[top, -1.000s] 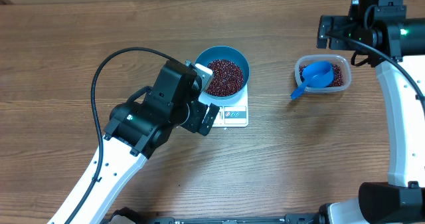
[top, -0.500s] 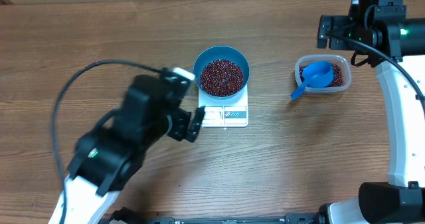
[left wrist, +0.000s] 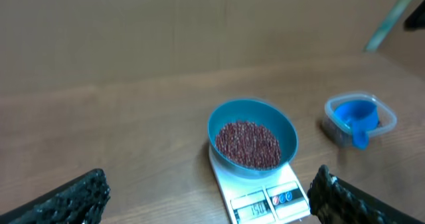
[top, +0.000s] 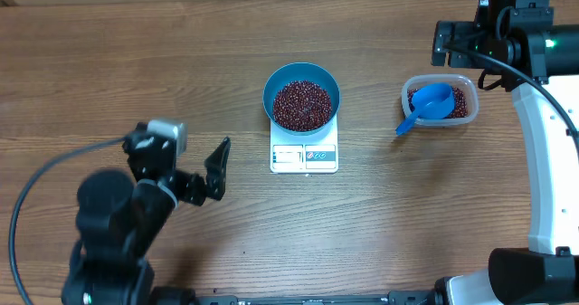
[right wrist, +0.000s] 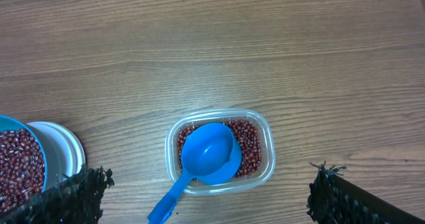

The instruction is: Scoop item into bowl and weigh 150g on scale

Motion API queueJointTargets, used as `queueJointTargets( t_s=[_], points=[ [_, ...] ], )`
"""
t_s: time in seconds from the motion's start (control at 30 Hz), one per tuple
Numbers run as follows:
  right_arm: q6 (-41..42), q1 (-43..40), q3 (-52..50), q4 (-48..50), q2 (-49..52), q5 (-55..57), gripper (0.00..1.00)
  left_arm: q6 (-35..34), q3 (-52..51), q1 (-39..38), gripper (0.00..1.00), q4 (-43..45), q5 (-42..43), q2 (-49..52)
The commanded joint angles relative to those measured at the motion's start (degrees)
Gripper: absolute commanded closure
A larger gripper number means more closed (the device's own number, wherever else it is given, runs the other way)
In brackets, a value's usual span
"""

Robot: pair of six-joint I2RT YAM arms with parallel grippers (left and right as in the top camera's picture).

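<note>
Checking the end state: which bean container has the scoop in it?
The clear plastic tub at the right: the blue scoop rests in it, handle over the rim. The blue bowl on the scale holds only beans.

Soft, even light gives you only faint shadows. Ahead of your black left pincer (left wrist: 209, 187) the glossy blue round bowl (left wrist: 252, 121) looks dim and blurred; ahead of your right pincer (right wrist: 209, 181) the brown wooden tabletop (right wrist: 279, 51) shows crisp grain.
</note>
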Motion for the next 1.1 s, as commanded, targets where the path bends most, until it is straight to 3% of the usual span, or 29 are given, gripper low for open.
queueJointTargets(
  t_s=[0.0,0.37,0.73,1.07],
  points=[
    [-0.63,-0.11,0.7,0.31,-0.42,0.35,0.0,1.09,-6.36,1.75,0.0,5.09,3.72,-6.71],
    [-0.66,-0.11,0.7,0.31,-0.42,0.35,0.0,1.01,-24.94,6.93,0.0,29.77,3.04,-21.9],
    [-0.63,-0.11,0.7,0.31,-0.42,0.35,0.0,0.87,-29.79,9.22,0.0,31.04,2.16,-35.19],
    [-0.66,-0.11,0.7,0.33,-0.42,0.35,0.0,0.87,-29.99,9.88,0.0,33.81,1.33,-35.85]
  ],
)
